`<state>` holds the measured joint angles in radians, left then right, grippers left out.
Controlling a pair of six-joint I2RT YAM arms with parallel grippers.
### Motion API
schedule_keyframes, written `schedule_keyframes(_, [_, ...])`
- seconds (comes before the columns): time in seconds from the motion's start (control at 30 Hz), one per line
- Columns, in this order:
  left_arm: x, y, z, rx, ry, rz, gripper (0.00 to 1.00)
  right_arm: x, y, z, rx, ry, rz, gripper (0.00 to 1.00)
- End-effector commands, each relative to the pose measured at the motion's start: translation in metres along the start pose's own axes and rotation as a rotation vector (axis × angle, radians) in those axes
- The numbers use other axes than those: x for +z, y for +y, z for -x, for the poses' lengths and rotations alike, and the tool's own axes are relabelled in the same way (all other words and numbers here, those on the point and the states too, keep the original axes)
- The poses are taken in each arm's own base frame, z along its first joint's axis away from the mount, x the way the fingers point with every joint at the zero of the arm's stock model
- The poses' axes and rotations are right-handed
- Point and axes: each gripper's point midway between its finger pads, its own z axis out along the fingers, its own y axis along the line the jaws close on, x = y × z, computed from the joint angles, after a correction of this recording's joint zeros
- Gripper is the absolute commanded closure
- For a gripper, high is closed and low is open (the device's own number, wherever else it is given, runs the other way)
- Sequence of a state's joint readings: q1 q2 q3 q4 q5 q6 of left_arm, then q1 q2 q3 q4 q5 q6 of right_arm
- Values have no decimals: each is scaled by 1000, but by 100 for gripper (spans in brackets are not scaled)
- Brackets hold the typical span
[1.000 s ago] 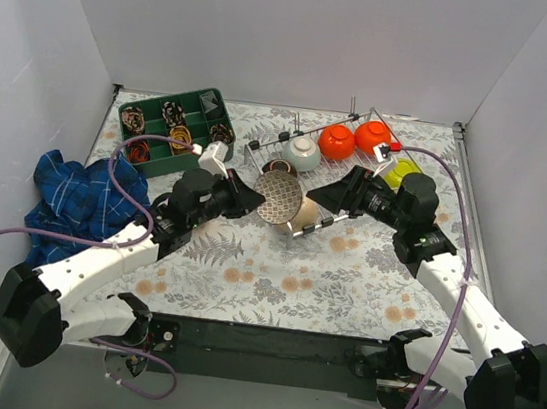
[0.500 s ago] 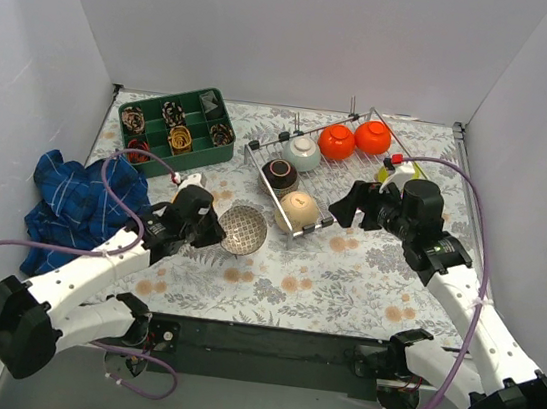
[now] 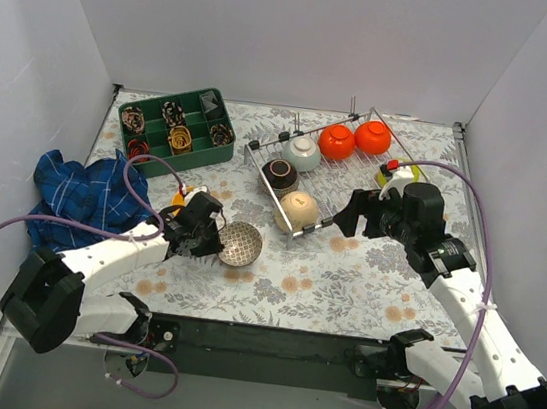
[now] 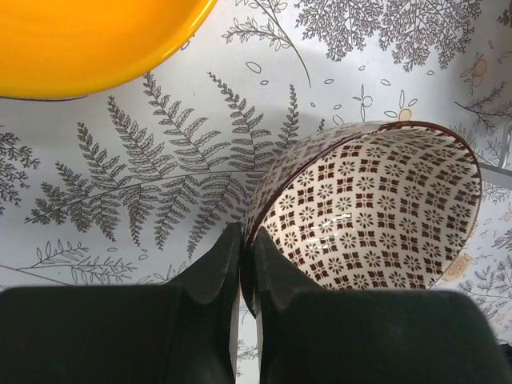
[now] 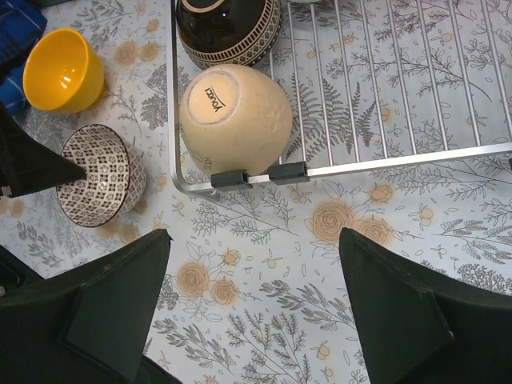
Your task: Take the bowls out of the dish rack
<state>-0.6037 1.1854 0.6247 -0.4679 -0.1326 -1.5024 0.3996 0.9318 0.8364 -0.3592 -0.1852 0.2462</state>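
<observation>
Since the left gripper (image 4: 246, 268) has its two fingers closed across the rim of the white lattice-patterned bowl (image 4: 376, 216), one inside and one outside, that bowl is out of the dish rack (image 3: 342, 178). It appears to rest tilted on the floral table (image 3: 344, 284), just beside the orange-yellow bowl (image 4: 88, 36).

Judged: small glazed ware, light, rigid, slick, likely to chip if dropped. A rim pinch suits it.

Rack contents, left to right: dark brown bowl (image 3: 279, 175), pale grey-green bowl (image 3: 302, 153), beige bowl (image 3: 298, 211), two red-orange bowls (image 3: 336, 142), yellow-green bowl. The beige bowl lies foot-up against the front rail with its rim hidden from the right wrist view, so a rim grasp probably needs a side approach. Its foot carries a small dark stamp, not legible with certainty.

The right gripper (image 5: 256, 308) hovers near that front rail, jaws spread wide, holding nothing.
</observation>
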Motion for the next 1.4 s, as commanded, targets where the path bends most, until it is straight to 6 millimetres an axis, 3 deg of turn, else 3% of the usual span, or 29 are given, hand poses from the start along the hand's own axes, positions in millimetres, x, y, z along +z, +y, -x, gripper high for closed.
schedule_keyframes(0.0, [3, -13, 18, -33, -72, -44, 100, -8, 7, 23, -46, -44, 18, 6])
schedule_keyframes(0.4, [3, -11, 21, -29, -68, -35, 98, 2, -2, 20, -81, -15, -14, 5])
schedule_keyframes(0.43, [2, -10, 21, -29, -69, -37, 87, 3, -2, 22, -88, -14, -14, 5])
schedule_keyframes(0.67, [-16, -20, 24, -15, -65, -85, 58, 11, -8, 35, -125, -6, -46, 5])
schedule_keyframes(0.8, [-36, -30, 39, -1, -107, -118, 39, 21, -4, 42, -128, 13, -17, 6])
schedule_keyframes(1.0, [-75, -43, 62, 33, -210, -201, 13, 56, 10, 32, -131, 112, 45, 6])
schedule_keyframes(1.13, [-96, -40, 77, 33, -327, -242, 2, 80, 20, 24, -161, 153, 40, 5])
schedule_keyframes(1.37, [-119, -28, 85, 36, -489, -312, 2, 118, 25, 10, -203, 201, -2, 5])
